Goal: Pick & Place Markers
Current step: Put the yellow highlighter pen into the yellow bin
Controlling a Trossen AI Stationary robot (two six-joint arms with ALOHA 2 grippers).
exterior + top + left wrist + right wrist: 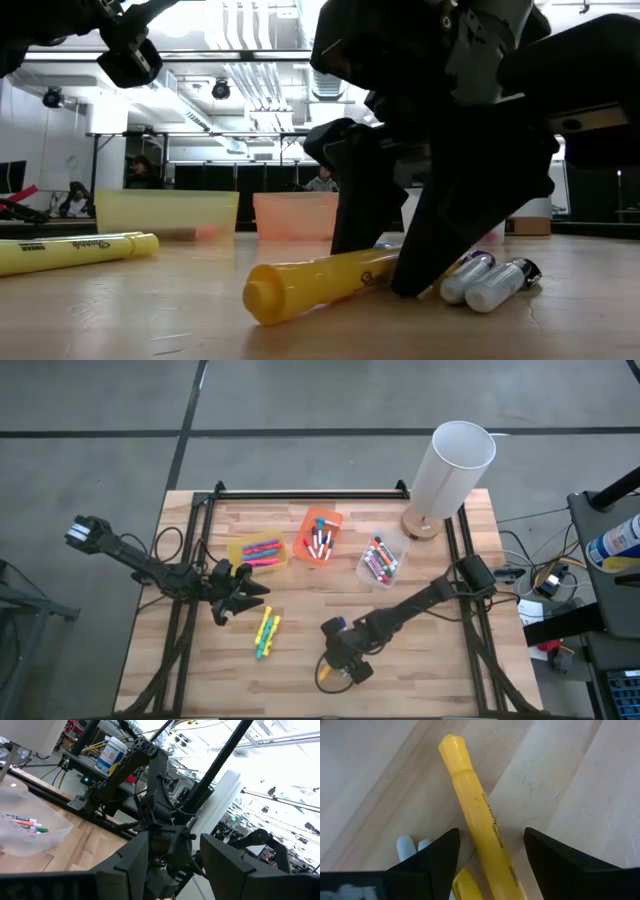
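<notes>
Nearest, at the front edge of the wooden worktop (300, 660): right pincer (490, 850) lowered over a yellow marker (477, 820), fingers spread wide to either side of its barrel, not closed on it. In the low view, yellow marker (320, 283) lying flat on the wood with the dark fingers standing on either side of it. Just beside it, two white markers (490, 280), their tips peeking past one finger in the right wrist view (412, 845)

Slightly farther and to the left: a small cluster of yellow and green markers (266, 633) lying loose on the wood, touching one another. Just left of and beyond them, left pincer (232, 600), fingers wide apart, holding nothing, hovering above the worktop

Farther still, a row of three bins. Yellow bin (258, 552) on the left with pink and red markers inside; orange bin (319, 536) in the middle with white and red markers; clear bin (382, 560) on the right with a bundle of mixed dark, red and green markers

Farthest, at the right rear corner: a white lamp (450, 470) on a round wooden base
</notes>
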